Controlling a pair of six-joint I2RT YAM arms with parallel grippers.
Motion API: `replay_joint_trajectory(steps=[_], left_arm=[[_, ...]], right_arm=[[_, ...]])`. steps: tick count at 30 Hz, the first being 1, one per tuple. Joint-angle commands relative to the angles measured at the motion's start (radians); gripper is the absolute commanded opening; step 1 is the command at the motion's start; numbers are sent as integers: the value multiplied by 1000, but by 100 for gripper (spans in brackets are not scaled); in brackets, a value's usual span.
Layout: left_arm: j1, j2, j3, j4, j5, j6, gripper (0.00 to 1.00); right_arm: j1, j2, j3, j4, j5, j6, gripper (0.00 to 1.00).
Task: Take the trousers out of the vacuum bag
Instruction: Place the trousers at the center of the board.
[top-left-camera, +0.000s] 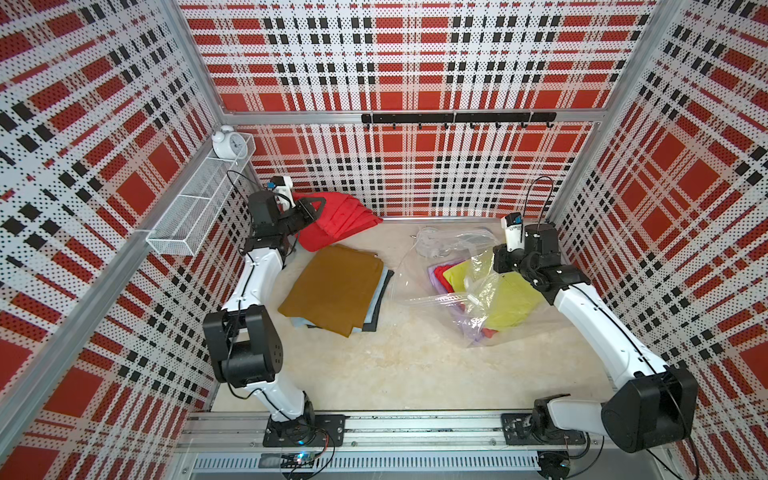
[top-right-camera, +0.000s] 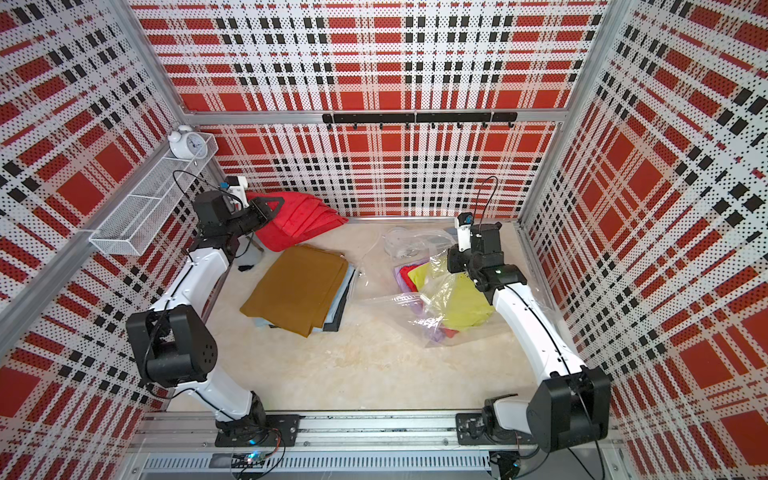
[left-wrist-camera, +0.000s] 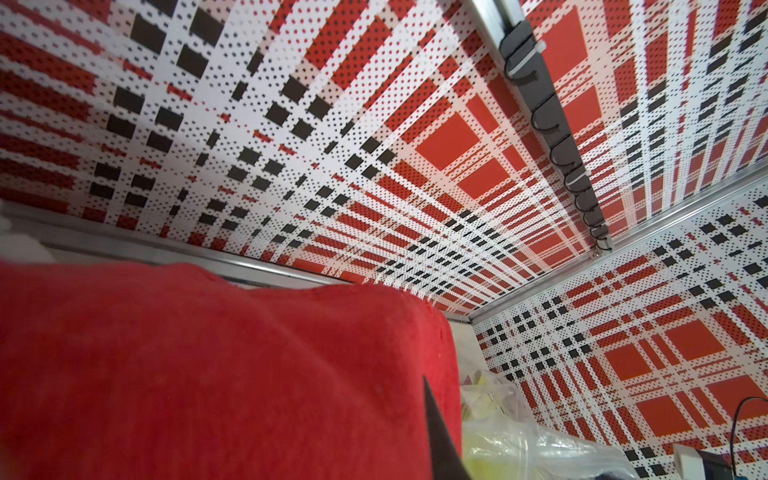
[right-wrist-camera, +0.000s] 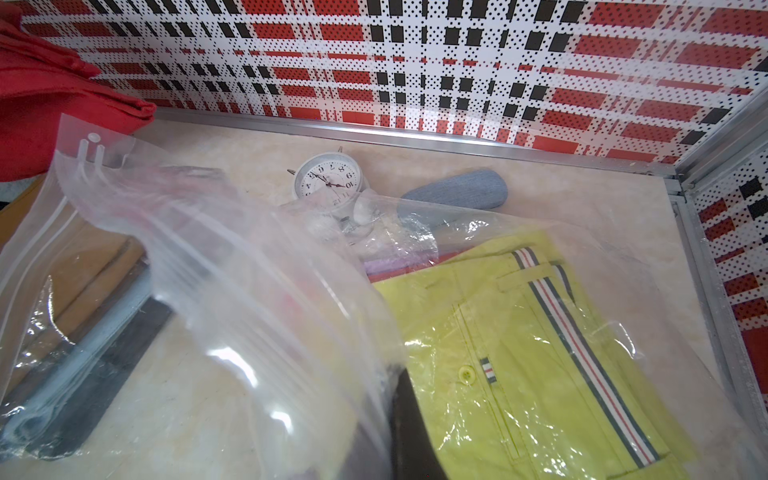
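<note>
- Holds red trousers (top-left-camera: 349, 218) aloft at the back left, left fingers (left-wrist-camera: 444, 453) clamped on one fold, well clear of the bag (top-left-camera: 411, 282). Risks a slip from so thin a pinch, dumping the cloth unfolded against the wall.
- Hangs that cloth just behind the stack (top-left-camera: 332, 286) of brown, blue and charcoal trousers on the surface (top-left-camera: 395, 365). Could drag across the brown top layer on lowering and skew the pile.
- Leaves yellow-green trousers (right-wrist-camera: 519, 353), with lilac and red ones beneath, inside the bag at the right. Could snag them on the crinkled mouth during any pull outward.
- Pinches bag film with right fingers (right-wrist-camera: 415, 440), closed tight on plastic alone as far as seen. Risks the slick film sliding free or tearing under a pull, letting the raised mouth collapse over the trousers.
- Risks hauling the whole bag along instead of opening it, with nothing else pinning it down.
- Drapes film partly over a clock (right-wrist-camera: 328, 178) and a grey case (right-wrist-camera: 453, 193) at the back right. Could tip the clock or sweep the case aside with any tug on the plastic.
</note>
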Motion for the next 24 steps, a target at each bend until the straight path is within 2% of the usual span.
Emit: replay_joint_trajectory(steps=[1, 10, 24], left_arm=[[3, -86, -73, 109, 18, 28, 0], [-1, -131, -189, 135, 22, 26, 0], [-9, -391, -548, 79, 2, -25, 0]], right_arm=[[-11, -7, 17, 10, 15, 1, 0], [-11, 4, 26, 10, 13, -3, 0], [-12, 28, 34, 15, 6, -10, 0]])
